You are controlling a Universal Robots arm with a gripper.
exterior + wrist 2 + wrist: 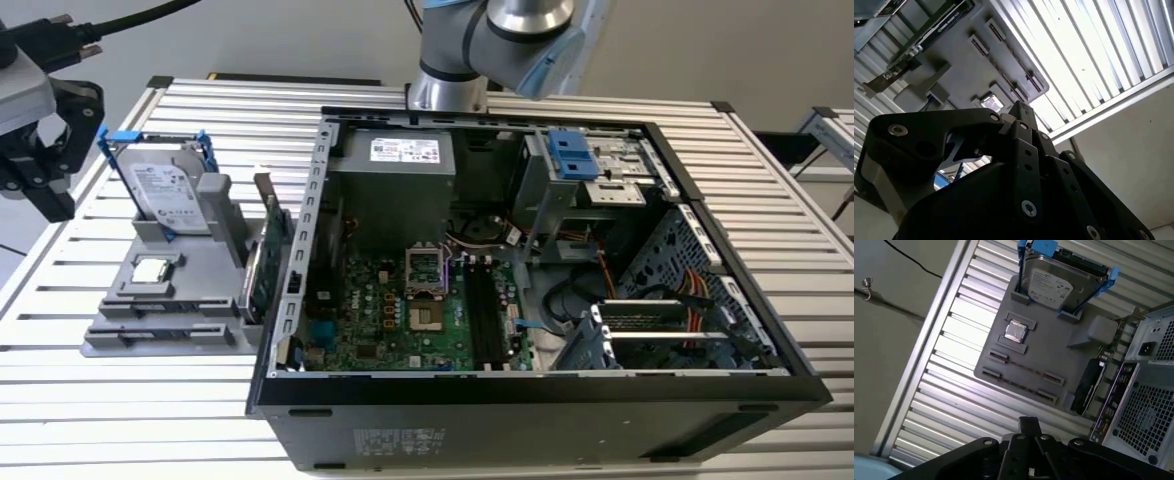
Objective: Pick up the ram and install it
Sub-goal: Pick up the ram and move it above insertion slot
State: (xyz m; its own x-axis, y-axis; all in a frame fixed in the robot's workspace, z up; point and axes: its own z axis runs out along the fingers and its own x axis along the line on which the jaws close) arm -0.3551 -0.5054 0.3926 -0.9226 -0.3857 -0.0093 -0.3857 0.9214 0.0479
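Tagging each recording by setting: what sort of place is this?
Probably a robotics lab bench set up for PC assembly. An open computer case lies on a slatted metal table, a grey tray beside it holds a hard drive, and a robot arm rises beyond the case.

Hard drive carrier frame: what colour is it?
The carrier frame is blue, clearest in the first wrist view.

An open computer case [534, 425] lies on its side on the slatted metal table [147, 420], with the green motherboard [400, 320] flat on its floor and the grey power supply [394, 165] at the far end. Just beside it, towards the exterior view's left, sits a grey holder tray [114, 335]. A hard drive [171, 195] stands upright in it in a blue bracket, and a small square processor chip [154, 269] lies flat before it.
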